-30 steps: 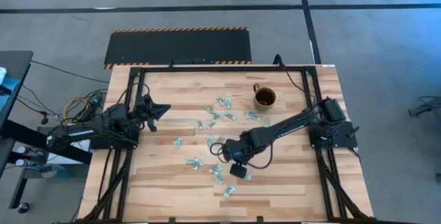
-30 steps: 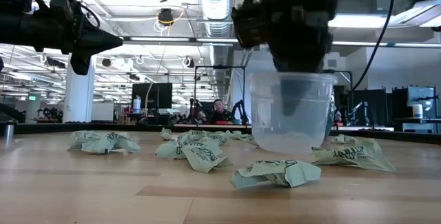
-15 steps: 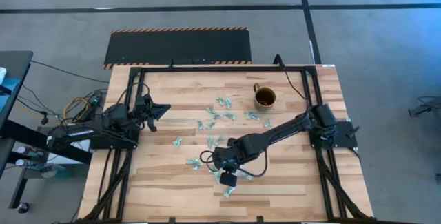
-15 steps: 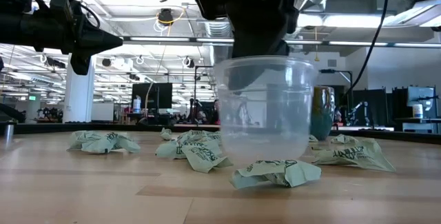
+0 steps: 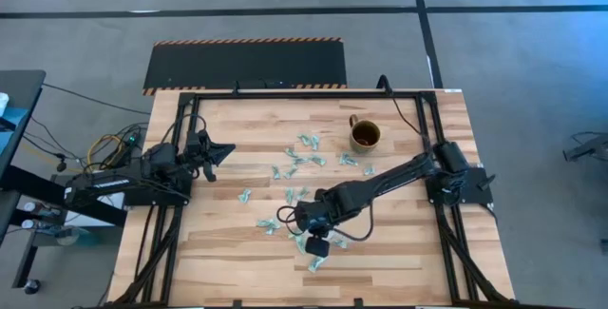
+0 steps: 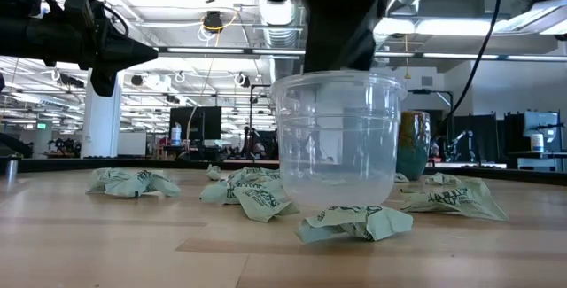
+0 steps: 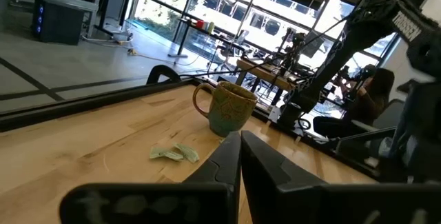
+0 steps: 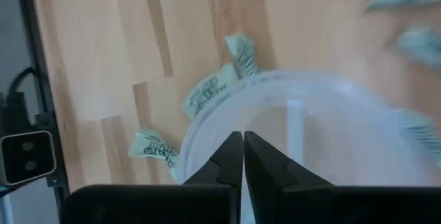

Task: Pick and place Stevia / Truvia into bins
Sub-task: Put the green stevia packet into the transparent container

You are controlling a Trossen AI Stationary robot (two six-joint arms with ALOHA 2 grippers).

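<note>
Clear plastic cup [image 6: 338,137] stands on the wooden table [image 5: 218,242], beneath the closed fingers of the right gripper [image 8: 242,156], among scattered pale green sachets [image 6: 356,222]. The left gripper [image 5: 217,151], fingers pressed together and empty, waits at the table's left edge, well apart from the cup.

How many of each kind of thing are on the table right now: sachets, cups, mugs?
Green-and-white sachets: about 14 showing in the high view; the right arm may hide more.
Clear cup: 1, standing on the table.
Green and brown mug: 1.
Total: about 16.
</note>
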